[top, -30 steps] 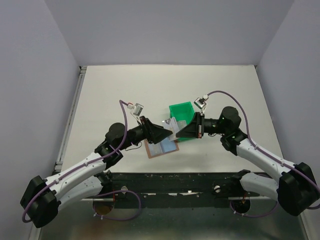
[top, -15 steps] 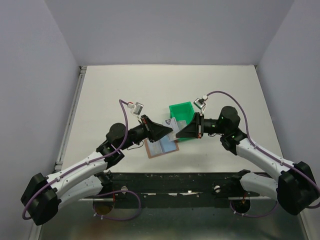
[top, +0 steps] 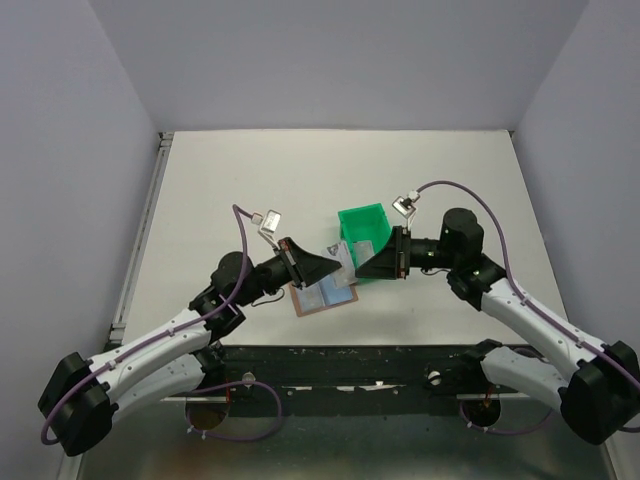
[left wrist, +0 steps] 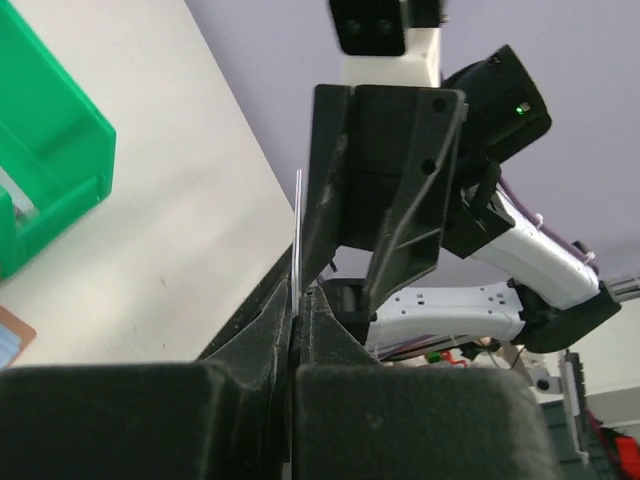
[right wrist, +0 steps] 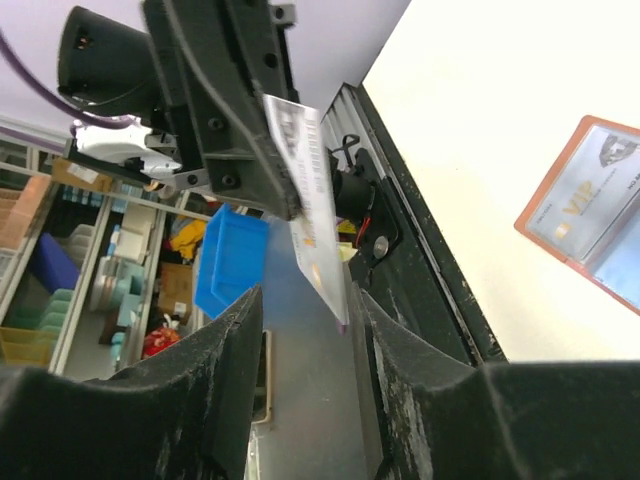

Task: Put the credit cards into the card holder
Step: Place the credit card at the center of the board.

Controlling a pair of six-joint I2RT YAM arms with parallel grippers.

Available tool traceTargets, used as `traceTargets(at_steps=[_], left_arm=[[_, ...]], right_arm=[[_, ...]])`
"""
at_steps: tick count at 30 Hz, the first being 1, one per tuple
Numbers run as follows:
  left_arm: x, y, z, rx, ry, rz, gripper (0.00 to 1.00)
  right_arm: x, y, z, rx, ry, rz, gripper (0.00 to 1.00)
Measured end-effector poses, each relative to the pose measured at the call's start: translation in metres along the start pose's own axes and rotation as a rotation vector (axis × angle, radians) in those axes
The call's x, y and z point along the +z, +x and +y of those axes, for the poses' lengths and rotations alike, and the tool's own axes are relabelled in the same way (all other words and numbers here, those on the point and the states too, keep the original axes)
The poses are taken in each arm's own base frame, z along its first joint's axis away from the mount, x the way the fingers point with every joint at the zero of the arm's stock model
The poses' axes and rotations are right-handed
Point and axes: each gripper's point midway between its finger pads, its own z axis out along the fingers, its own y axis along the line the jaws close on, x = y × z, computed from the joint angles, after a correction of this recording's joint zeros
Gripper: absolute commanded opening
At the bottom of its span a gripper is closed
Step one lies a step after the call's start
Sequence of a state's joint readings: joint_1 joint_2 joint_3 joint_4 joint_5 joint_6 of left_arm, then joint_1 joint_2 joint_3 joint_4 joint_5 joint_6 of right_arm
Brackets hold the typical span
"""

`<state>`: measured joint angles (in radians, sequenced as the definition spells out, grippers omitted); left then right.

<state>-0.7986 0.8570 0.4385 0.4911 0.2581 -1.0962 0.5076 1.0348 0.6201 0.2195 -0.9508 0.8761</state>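
Swap just made, up in the air beside the green bin point(top: 362, 222). Pinched now at its edge, one credit card point(right wrist: 308, 195), by the left gripper point(left wrist: 297, 300), pressed shut where a moment ago stood wide. Let go by the right gripper point(right wrist: 305, 310), spread apart after squeezing tight. Means the card now rides with the left arm. Lying open and flat on the table, just nearer: the card holder point(top: 322, 295). Still to do: slide this card in.

White table point(top: 250, 170); green bin point(top: 362, 222); open card holder point(top: 322, 296)
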Motion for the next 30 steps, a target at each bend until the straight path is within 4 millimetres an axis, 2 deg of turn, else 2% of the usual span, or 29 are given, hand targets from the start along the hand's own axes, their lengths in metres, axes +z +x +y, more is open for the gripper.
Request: traceTargets(at_steps=[6,12,15,23,30], left_arm=[[-0.007,0.009,0.026,-0.164,-0.081,-0.003,0.0],[-0.01,0.019,0.044,-0.307,-0.107,-0.007,0.0],[-0.007,0.023,0.051,-0.358,-0.112,-0.007,0.04],[0.002,0.017,0.043,-0.406,-0.04,-0.027,0.09],[0.005,0.015,0.035,-0.412,0.005,-0.028,0.09]], right_arm=[[-0.008,-0.002,0.007,-0.057,0.034,-0.02,0.51],[-0.011,-0.009,-0.004,-0.054,0.151,-0.033,0.51],[-0.014,-0.01,-0.011,-0.042,0.211,-0.037,0.52],[-0.015,-0.002,-0.035,0.019,0.309,-0.006,0.58],[-0.011,0.002,-0.041,0.042,0.319,0.015,0.59]])
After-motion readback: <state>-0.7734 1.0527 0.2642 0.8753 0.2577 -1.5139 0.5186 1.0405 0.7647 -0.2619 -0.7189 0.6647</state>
